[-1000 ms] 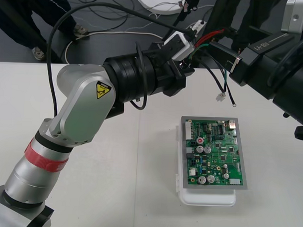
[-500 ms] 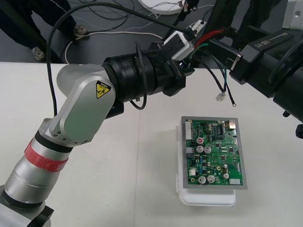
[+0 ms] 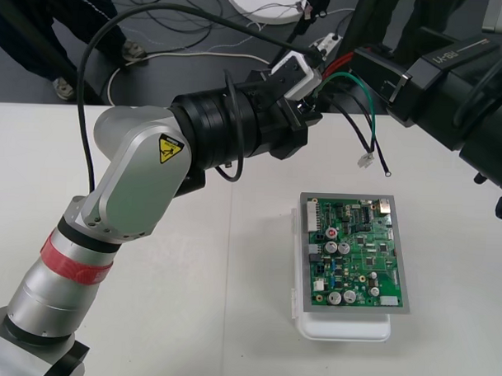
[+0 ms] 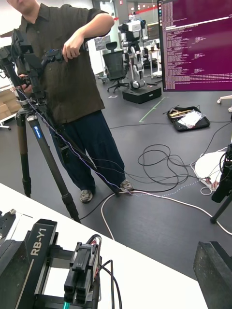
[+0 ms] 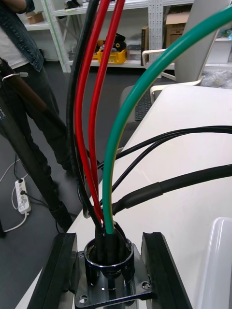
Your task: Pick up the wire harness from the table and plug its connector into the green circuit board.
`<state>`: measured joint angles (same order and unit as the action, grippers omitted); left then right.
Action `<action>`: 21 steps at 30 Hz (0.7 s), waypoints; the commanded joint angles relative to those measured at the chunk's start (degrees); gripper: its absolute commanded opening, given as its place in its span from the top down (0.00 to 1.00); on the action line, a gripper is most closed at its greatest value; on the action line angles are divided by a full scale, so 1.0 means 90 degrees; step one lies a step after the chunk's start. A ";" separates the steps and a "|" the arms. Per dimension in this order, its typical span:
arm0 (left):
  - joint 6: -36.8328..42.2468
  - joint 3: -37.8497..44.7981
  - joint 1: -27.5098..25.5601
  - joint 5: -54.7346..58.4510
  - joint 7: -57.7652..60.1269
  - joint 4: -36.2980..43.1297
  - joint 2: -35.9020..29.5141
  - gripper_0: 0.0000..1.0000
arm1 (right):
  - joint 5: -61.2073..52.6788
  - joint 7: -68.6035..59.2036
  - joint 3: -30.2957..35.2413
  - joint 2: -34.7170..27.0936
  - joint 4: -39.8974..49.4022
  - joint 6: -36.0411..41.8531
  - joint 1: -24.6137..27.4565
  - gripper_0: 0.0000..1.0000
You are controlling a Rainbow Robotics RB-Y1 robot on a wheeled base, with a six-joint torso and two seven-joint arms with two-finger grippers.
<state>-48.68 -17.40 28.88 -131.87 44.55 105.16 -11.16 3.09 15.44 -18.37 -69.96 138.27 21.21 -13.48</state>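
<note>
Left tool (image 3: pixel 316 91), seen from the front, reaches over the far edge of the bench (image 3: pixel 230 319), its arm (image 3: pixel 136 184) slanting up from the near left corner. Its state is hidden here under the camera (image 3: pixel 292 74) it carries. The harness (image 3: pixel 354 75) springs from its tip. Red, green and black wires fan to the right, and the green one arcs down to a small white plug (image 3: pixel 365 160). That plug hangs free over the bench, just beyond the far edge of the board (image 3: pixel 360 249) and apart from it. One black wire ends loose just beside the plug. The board lies flat on its white base (image 3: pixel 345 327), right of centre, with bare bench between it and the plug. The right tool (image 3: pixel 366 68) comes in from the far right and stands just beside the wires' upper run, crowding the space above the plug. Whether it touches them I cannot tell.

From the right wrist, the right tool's fingers (image 4: pixel 212 277) stand wide apart with wires seen between them. The left tool's black body sits close in front, with wires looping off it.

From the left wrist, the left tool's fingers (image 5: pixel 58 275) sit narrow, clamped on the flange of the round metal socket (image 5: pixel 108 258). Red, black and green wires rise straight out of the socket, and the green one bends away over the bench. Thicker black cables (image 5: pixel 169 183) cross behind them.
</note>
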 commanded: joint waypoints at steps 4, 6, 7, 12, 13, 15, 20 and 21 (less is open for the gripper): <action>0.0409 0.0146 0.0267 -0.0006 0.0431 0.0074 0.0205 1.00 | -0.0050 0.0286 0.0205 0.0176 0.0105 0.0017 -0.0113 0.00; 0.0409 0.0146 0.0267 -0.0006 0.0431 0.0074 0.0205 1.00 | -0.0080 0.0286 0.0205 0.0195 0.0115 0.0017 -0.0094 0.00; 0.0409 0.0146 0.0277 -0.0006 0.0431 0.0083 0.0205 1.00 | -0.0109 0.0296 0.0205 0.0195 0.0125 0.0017 -0.0084 0.00; 0.0409 0.0146 0.0267 -0.0006 0.0431 0.0083 0.0205 1.00 | -0.0158 0.0296 0.0215 0.0195 0.0173 0.0017 -0.0045 0.00; 0.0409 0.0146 0.0267 -0.0006 0.0431 0.0083 0.0205 1.00 | -0.0158 0.0296 0.0215 0.0195 0.0183 0.0017 -0.0035 0.00; 0.0409 0.0146 0.0277 -0.0006 0.0431 0.0074 0.0205 1.00 | -0.0168 0.0296 0.0205 0.0195 0.0193 0.0017 -0.0025 0.00; 0.0409 0.0146 0.0277 -0.0006 0.0431 0.0083 0.0205 1.00 | -0.0158 0.0296 0.0215 0.0195 0.0222 0.0026 -0.0015 0.08; 0.0409 0.0146 0.0277 0.0004 0.0431 0.0083 0.0205 1.00 | -0.0158 0.0296 0.0215 0.0195 0.0222 0.0017 -0.0006 0.38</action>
<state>-48.68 -17.40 28.88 -131.87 44.56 105.16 -11.16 2.06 15.44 -18.37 -68.83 138.51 21.21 -13.47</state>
